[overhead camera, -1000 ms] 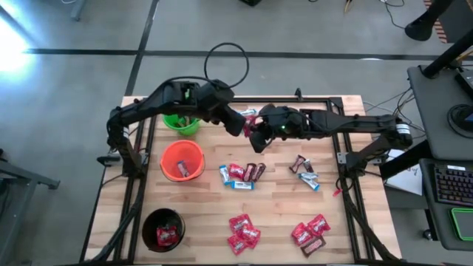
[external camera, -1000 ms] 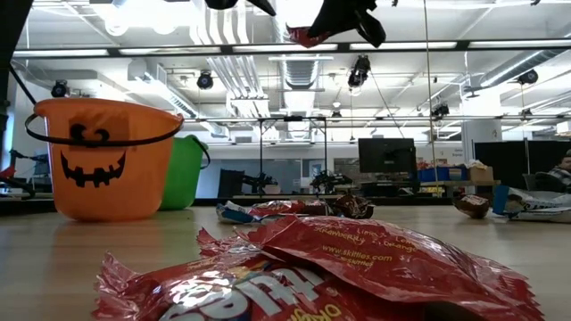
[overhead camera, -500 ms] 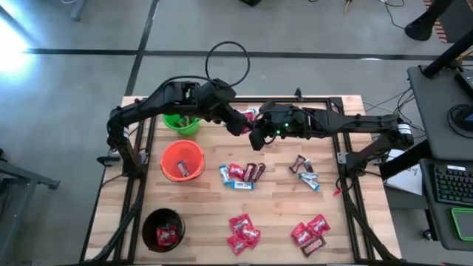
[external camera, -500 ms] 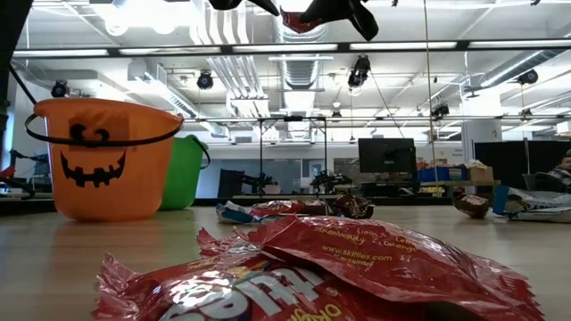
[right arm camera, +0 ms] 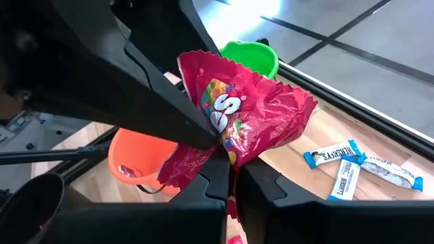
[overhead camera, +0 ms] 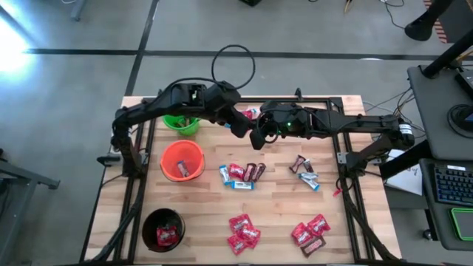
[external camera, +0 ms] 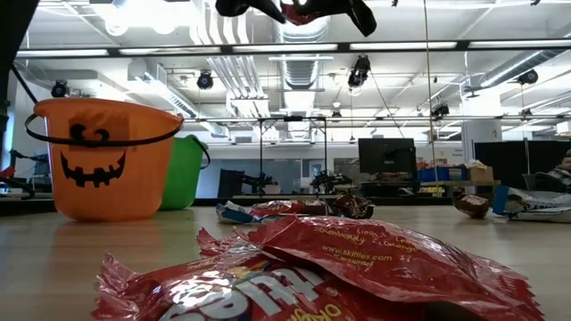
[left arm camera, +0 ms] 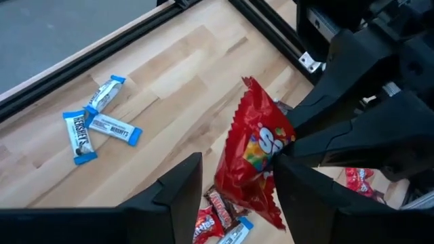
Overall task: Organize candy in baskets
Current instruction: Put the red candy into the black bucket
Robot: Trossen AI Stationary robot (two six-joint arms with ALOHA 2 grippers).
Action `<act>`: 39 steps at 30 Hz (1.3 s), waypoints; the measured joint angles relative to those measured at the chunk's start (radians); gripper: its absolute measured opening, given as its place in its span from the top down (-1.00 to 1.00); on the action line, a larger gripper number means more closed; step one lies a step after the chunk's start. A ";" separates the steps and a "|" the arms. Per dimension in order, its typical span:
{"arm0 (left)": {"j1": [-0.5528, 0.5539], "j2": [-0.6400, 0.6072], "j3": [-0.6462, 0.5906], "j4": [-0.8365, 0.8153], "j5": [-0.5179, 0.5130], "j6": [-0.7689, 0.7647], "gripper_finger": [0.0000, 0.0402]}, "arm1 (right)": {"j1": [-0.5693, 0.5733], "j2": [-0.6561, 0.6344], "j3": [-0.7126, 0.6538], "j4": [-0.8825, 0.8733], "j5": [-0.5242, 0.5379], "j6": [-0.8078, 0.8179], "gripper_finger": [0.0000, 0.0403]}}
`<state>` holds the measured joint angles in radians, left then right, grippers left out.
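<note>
High above the table's far middle, my right gripper [right arm camera: 232, 163] is shut on a red candy packet [left arm camera: 252, 159]. My left gripper [left arm camera: 237, 163] is open with one finger on either side of that packet; I cannot tell whether it touches. The two grippers meet tip to tip [overhead camera: 247, 131] in the high view. On the table's left side stand the three baskets on their bases: green [overhead camera: 182, 122] at the far end, orange [overhead camera: 182, 160] in the middle, black [overhead camera: 163, 229] at the near end. More candy lies in loose groups [overhead camera: 241, 174] on the wood. My right gripper pinches the red packet's crumpled side edge [right arm camera: 227, 146], about halfway along its length, between its two fingers. The fingers come from the table's right, slanting slightly down. The packet stands roughly upright in the hold, lifted well clear of the table.
Blue-and-white and brown bars [overhead camera: 304, 171] lie right of centre. Red packets lie near the front edge [overhead camera: 242, 230] and at the front right [overhead camera: 310, 233]; one fills the low view's foreground [external camera: 312, 267]. A black frame rail [overhead camera: 325, 100] runs along the far edge.
My right gripper has tipped upward, and the red packet in it has risen a little toward the low view's top edge. It stays between my left gripper's open fingers.
</note>
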<state>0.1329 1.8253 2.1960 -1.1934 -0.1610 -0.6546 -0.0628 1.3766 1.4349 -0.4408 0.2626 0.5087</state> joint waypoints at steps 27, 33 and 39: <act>0.002 0.006 0.001 0.001 0.044 0.026 0.99 | 0.000 -0.002 -0.001 -0.025 -0.009 -0.041 0.92; 0.002 0.006 0.002 0.003 0.049 0.030 1.00 | 0.000 -0.003 -0.001 -0.042 -0.012 -0.052 0.70; 0.002 0.006 0.003 0.002 0.050 0.036 1.00 | 0.000 -0.003 -0.001 -0.058 -0.011 -0.051 0.40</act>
<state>0.1345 1.8317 2.1986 -1.1915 -0.1108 -0.6185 -0.0631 1.3735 1.4342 -0.4985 0.2517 0.4580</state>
